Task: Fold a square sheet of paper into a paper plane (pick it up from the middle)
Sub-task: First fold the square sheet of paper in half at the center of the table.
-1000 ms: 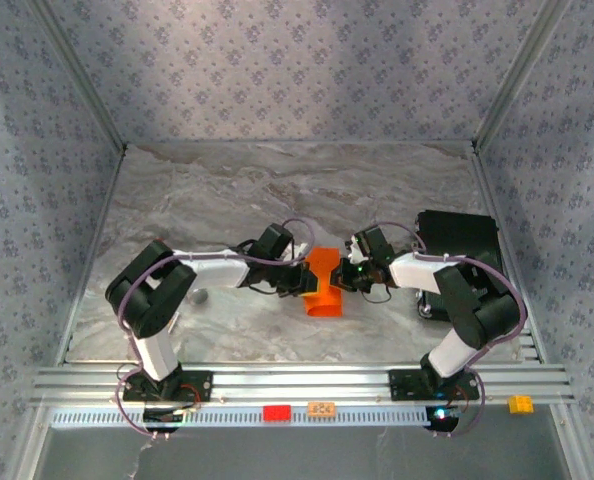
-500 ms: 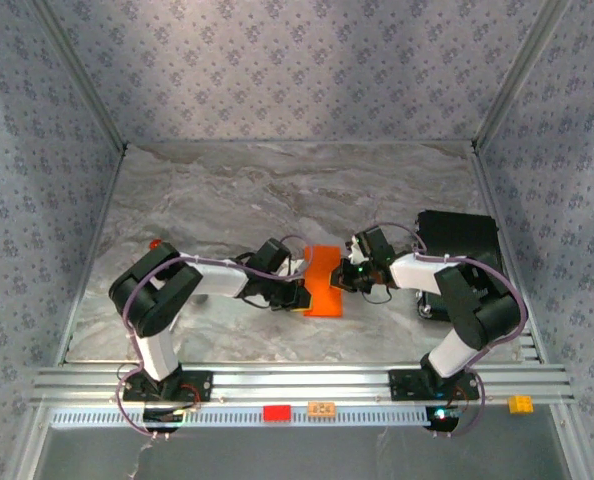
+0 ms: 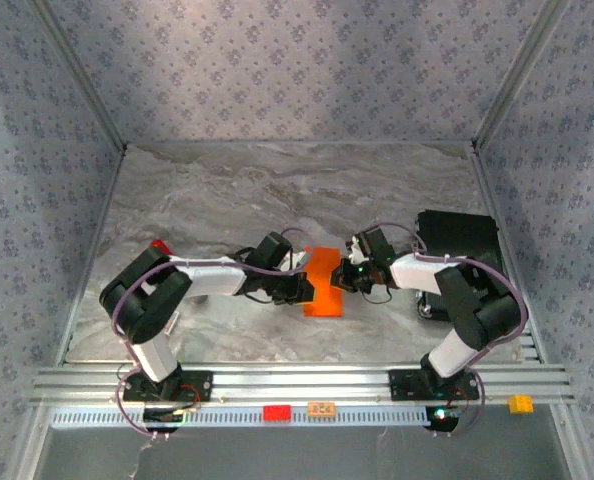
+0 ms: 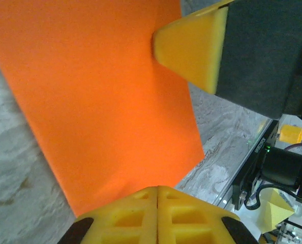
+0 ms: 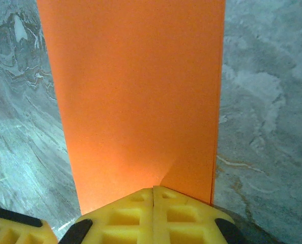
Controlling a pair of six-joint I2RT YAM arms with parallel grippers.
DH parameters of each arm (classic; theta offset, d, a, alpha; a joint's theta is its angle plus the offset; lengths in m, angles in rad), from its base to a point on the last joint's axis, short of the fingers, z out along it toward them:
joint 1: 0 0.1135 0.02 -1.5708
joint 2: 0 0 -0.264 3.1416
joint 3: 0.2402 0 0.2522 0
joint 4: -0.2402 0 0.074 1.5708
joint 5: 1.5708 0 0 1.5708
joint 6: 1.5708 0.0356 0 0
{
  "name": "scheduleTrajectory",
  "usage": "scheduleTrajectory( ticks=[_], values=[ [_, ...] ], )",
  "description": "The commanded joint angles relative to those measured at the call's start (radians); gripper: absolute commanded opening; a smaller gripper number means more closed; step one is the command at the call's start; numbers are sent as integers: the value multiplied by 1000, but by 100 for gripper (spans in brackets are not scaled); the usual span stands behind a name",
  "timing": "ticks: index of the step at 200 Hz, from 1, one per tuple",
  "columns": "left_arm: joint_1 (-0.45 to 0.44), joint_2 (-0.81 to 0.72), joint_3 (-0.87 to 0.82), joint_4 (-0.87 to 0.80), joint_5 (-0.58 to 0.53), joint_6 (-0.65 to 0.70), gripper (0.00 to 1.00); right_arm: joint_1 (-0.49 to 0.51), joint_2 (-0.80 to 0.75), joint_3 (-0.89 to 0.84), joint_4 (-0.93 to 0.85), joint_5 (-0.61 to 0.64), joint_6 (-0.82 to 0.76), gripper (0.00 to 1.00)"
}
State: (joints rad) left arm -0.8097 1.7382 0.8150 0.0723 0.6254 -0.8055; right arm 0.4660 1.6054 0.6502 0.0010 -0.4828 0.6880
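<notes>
- The worktop (image 3: pixel 277 190) is grey veined marble, boxed in by walls (image 3: pixel 297 60) of small-flowered wallpaper.
- The square sheet of paper (image 3: pixel 324 283) lies mid-worktop, between my hands.
- My right hand (image 5: pixel 153 190), pressed together, pinches its edge.
- My left hand (image 4: pixel 157 189) is pressed together at the opposite edge; whether it grips paper, I cannot tell.

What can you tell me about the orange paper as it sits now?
The orange paper is thin, plain and bright, folded into a rectangle with a doubled layer showing along one side. It lies nearly flat on the marble table between the two arms. The right gripper pinches the edge nearest it, wrinkling it slightly. The left gripper, fingers shut, meets the opposite side.
</notes>
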Motion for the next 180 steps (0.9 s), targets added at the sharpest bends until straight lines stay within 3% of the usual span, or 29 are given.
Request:
scheduleTrajectory(
  ticks=[1,85,142,162,180],
  values=[
    [-24,48,6,-28,31,14,7,-9,21,-49,-131,102,2,0],
    [-69,33,-84,-117,-25,102,8,-15,24,-51,-130,106,2,0],
    [-72,-120,-99,-69,-59,76,10,-20,27,-46,-132,98,-10,0],
    [-41,-182,-68,-52,-78,51,10,-23,26,-42,-142,98,-16,0],
    [8,-137,-24,-39,-35,39,10,-25,23,-44,-143,98,-16,0]
  ],
)
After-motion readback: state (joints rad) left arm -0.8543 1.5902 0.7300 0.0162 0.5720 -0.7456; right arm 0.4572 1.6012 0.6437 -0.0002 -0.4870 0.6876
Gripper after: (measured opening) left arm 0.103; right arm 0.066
